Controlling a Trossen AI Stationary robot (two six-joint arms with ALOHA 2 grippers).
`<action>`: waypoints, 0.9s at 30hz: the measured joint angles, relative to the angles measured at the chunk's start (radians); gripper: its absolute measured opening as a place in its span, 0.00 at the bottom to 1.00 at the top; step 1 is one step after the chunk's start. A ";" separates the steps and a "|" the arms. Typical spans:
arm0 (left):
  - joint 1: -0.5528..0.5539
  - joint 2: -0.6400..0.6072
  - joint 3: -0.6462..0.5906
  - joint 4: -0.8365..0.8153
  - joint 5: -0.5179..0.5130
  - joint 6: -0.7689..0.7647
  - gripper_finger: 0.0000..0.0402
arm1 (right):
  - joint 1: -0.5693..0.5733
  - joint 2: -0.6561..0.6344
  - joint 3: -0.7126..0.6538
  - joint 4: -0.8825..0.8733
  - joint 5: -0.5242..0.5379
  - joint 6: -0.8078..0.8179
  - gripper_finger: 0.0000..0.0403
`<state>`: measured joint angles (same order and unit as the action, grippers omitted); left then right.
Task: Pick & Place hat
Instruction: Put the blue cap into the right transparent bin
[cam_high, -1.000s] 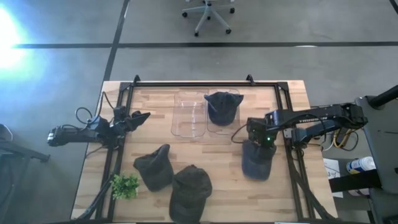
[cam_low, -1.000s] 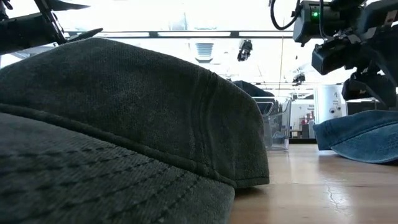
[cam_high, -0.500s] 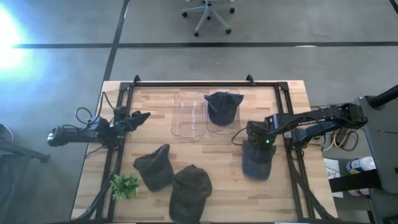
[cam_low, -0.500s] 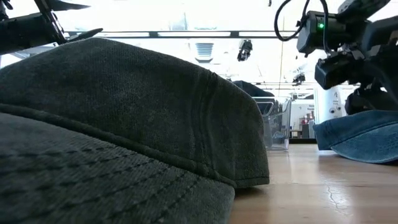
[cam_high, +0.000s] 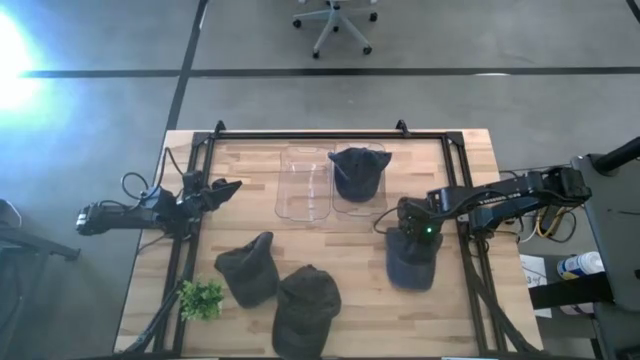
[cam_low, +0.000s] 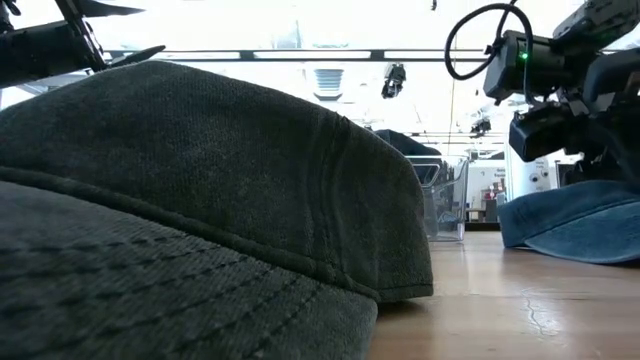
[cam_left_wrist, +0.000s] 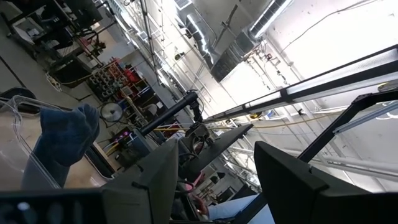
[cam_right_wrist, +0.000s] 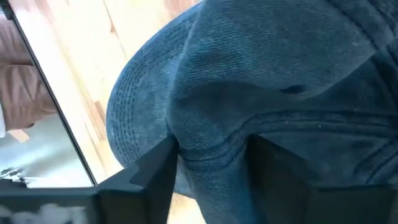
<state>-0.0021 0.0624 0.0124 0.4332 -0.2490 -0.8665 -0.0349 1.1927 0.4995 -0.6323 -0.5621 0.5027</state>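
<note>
Now right tool (cam_high: 412, 243) closing on blue hat (cam_high: 410, 264) near table's right edge (cam_high: 486, 240).

brand lettering on right arm (high view).

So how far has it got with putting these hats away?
One dark blue hat already sits in the clear bin at the back of the table. The right gripper is down on a blue denim hat, fingers closing on a fold of cloth. Two dark hats near the front edge look untouched. The left gripper waits at the table's left side.
</note>
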 joint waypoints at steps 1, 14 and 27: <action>0.000 0.000 0.000 0.000 -0.003 0.000 0.51 | 0.000 0.000 0.000 0.002 0.000 0.000 0.44; 0.000 0.000 0.000 0.000 -0.007 0.001 0.51 | 0.000 0.000 0.038 0.006 0.003 -0.034 0.03; 0.000 0.000 0.000 0.000 -0.007 0.000 0.51 | 0.000 -0.073 0.191 -0.314 0.096 -0.038 0.02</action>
<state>-0.0019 0.0626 0.0124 0.4332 -0.2562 -0.8663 -0.0349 1.1201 0.6904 -0.9463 -0.4664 0.4644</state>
